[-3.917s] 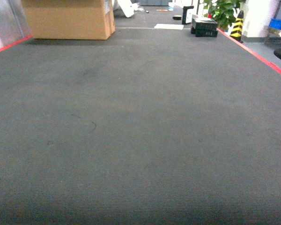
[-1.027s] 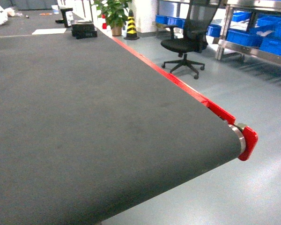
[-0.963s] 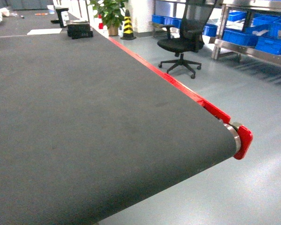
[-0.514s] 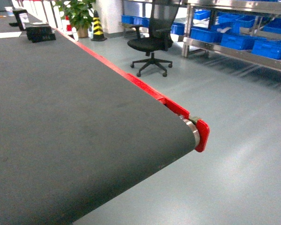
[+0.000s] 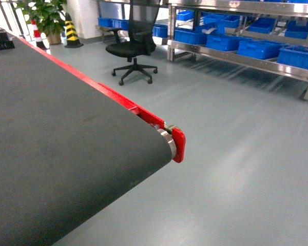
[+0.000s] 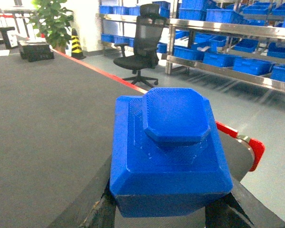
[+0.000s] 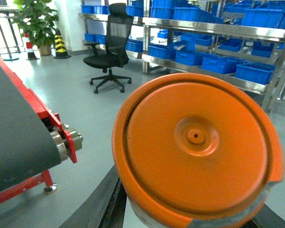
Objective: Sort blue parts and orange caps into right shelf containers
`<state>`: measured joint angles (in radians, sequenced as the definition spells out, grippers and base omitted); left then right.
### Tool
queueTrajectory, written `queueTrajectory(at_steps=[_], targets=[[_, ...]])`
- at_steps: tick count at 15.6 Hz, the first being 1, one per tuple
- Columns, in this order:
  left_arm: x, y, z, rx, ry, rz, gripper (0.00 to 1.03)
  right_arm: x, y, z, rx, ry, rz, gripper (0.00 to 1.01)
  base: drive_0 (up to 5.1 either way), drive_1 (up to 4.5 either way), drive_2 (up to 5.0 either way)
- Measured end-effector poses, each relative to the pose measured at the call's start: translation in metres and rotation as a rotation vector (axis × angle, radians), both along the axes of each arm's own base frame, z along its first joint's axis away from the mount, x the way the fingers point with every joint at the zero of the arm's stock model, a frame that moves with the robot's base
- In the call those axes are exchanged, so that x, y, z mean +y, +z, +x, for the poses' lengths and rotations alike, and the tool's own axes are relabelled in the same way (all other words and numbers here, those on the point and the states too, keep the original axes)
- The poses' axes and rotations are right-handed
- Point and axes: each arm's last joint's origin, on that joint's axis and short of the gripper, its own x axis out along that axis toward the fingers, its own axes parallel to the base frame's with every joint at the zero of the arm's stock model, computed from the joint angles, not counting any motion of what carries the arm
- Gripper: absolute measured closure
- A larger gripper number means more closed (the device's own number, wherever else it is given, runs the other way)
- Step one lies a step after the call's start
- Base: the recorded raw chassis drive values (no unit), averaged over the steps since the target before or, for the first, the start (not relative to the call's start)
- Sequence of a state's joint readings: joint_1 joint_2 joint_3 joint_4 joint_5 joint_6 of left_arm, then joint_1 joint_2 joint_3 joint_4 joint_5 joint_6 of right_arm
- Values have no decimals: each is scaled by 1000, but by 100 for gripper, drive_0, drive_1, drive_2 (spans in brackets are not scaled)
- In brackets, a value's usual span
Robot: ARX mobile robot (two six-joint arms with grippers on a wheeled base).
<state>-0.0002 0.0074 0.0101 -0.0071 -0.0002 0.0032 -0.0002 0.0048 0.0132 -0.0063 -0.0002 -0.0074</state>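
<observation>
In the left wrist view a blue part (image 6: pixel 168 152) with a raised knob on top fills the middle, and my left gripper (image 6: pixel 166 211) is shut on its sides, over the belt's end. The right wrist view shows a round orange cap (image 7: pixel 194 147), with my right gripper (image 7: pixel 192 216) shut on it above the floor beside the belt. The steel shelf (image 5: pixel 236 57) stands across the floor at the upper right, lined with blue containers (image 5: pixel 257 48). The same shelf (image 7: pixel 204 27) and containers (image 7: pixel 217 62) lie behind the cap. Neither gripper shows in the head view.
A dark grey conveyor belt (image 5: pixel 56 154) with a red side rail ends at a red roller cap (image 5: pixel 178 144). A black office chair (image 5: pixel 131 47) stands on the grey floor between belt and shelf. A striped cone (image 5: pixel 71 33) and a plant (image 5: pixel 46 15) stand far back.
The head view has swung to the right: the belt's end corner has slid left in the picture and the shelf with blue containers has come into fuller view.
</observation>
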Motion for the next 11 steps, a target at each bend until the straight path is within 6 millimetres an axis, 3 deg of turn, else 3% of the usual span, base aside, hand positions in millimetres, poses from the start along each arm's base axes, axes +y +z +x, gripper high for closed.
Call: queueTrajectory(at_steps=[11], targets=[[0,0,0,0,0,0,61,0,0,0,0,0,0,59,-158,-158,-158]])
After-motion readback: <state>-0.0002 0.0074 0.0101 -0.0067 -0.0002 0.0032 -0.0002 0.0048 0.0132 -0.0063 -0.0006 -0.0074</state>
